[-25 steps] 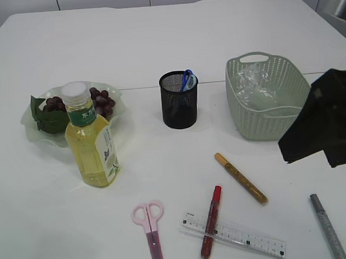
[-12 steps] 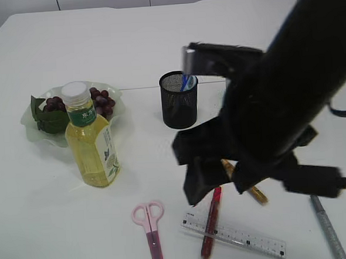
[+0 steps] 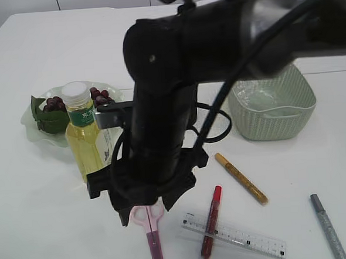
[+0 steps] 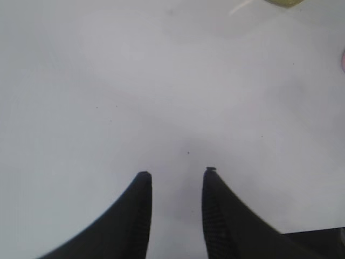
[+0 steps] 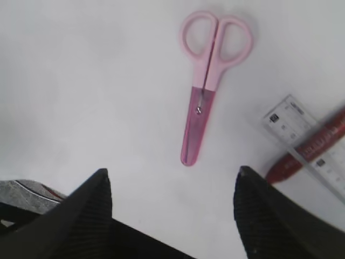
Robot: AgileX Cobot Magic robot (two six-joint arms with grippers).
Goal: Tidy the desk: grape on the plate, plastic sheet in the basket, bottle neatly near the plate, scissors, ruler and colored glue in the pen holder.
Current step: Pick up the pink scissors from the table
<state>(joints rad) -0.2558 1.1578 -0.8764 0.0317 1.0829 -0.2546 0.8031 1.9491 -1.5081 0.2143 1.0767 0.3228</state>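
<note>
The right gripper, jaws wide and empty, hovers above the pink scissors; next it must descend and grasp them.

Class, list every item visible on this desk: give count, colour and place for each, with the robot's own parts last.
Scissors: one, pink, front centre.
Ruler: one, clear, front, over the red pen.
Red glue pen: one, under the ruler.
Gold glue pen: one, centre right.
Grey pen: one, front right.
Bottle: one, yellow, beside the plate.
Plate: one, pale green, left, holding dark grapes.
Basket: one, green, right.
Right gripper: open above scissors.
Left gripper: over bare table.
</note>
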